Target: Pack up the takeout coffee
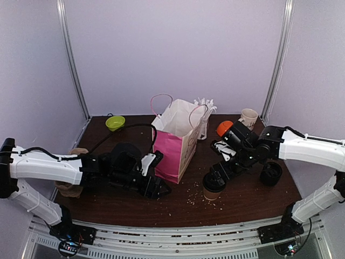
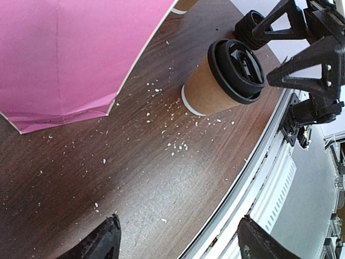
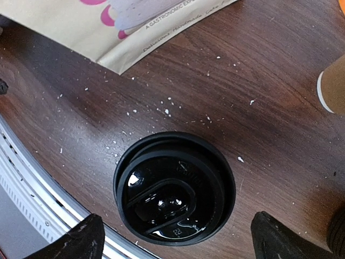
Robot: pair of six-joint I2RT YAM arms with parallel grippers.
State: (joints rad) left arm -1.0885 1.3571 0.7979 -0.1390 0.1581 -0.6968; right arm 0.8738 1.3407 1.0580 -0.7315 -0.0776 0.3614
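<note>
The takeout coffee [image 1: 213, 186] is a brown paper cup with a black lid, standing on the table right of the pink bag [image 1: 173, 148]. My right gripper [image 1: 216, 174] hangs just above it, open. In the right wrist view the lid [image 3: 174, 189] fills the gap between the spread fingertips of this gripper [image 3: 178, 240], untouched. The left wrist view shows the same cup [image 2: 223, 78] with the right fingers [image 2: 304, 59] over it. My left gripper [image 1: 159, 189] hangs at the bag's near corner, open and empty [image 2: 183, 243]. Another brown cup [image 3: 334, 83] shows at the frame edge.
A stack of black lids [image 1: 270, 174] stands right of the coffee. An orange bowl [image 1: 223, 128], a cream mug [image 1: 248, 117] and a green bowl [image 1: 115, 123] sit at the back. A brown cardboard cup carrier lies behind the left arm. White crumbs dot the table [image 1: 178, 208].
</note>
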